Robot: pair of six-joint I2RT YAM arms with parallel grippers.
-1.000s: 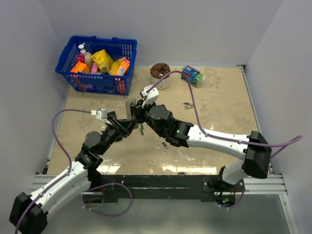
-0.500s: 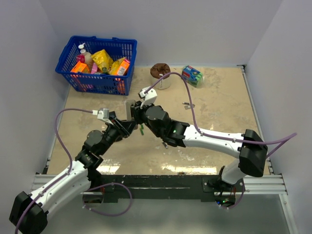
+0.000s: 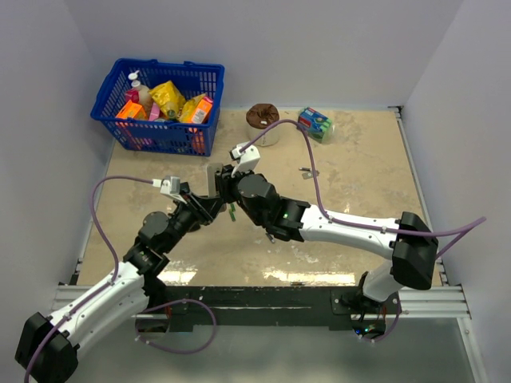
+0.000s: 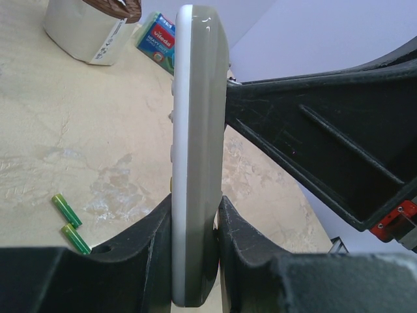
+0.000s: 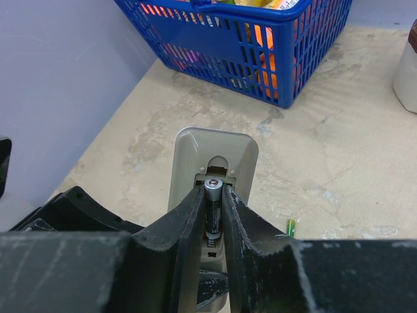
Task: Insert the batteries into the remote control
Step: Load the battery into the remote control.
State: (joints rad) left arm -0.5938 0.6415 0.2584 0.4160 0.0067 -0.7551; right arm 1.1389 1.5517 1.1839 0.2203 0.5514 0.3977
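Jaws of the left gripper (image 4: 194,225) are clamped on the lower end of the short white remote control with a plain grey back (image 4: 199,130). One black finger presses its button face and the other its back. Jaws of the right gripper (image 5: 213,218) stand narrowly apart, one on either side of a thin dark cylindrical battery with a silver end (image 5: 213,195). Whether they pinch it or only flank it cannot be told.

Both arms meet over the middle of the mottled beige table (image 3: 359,183). A blue plastic mesh basket (image 3: 164,137) of colourful packets sits well apart at the far left corner.

The remote control is held off the table and turned on edge, probably so that its open battery compartment faces the right arm and stays steady against pushing. The battery lies lengthwise in that compartment's slot, apparently being seated.

Two small green sticks with yellow tips (image 4: 66,210) lie on the table below, near each other.
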